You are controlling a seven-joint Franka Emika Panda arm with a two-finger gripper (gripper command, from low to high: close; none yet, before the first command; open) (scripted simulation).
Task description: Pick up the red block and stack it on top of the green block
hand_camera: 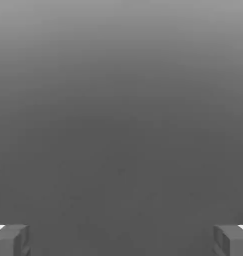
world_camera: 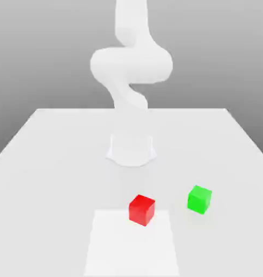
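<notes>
Nearby, red block [world_camera: 142,210] and green block [world_camera: 199,199], apart.

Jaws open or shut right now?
Open: in the hand view the two jaws stand wide apart at opposite edges, with nothing between them.

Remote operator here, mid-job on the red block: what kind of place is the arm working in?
Most likely a simulated robot test area, not a real room: a plain pale table under a bare grey backdrop, a white robot arm mounted on it, and two plain bright cubes, red and green.
</notes>
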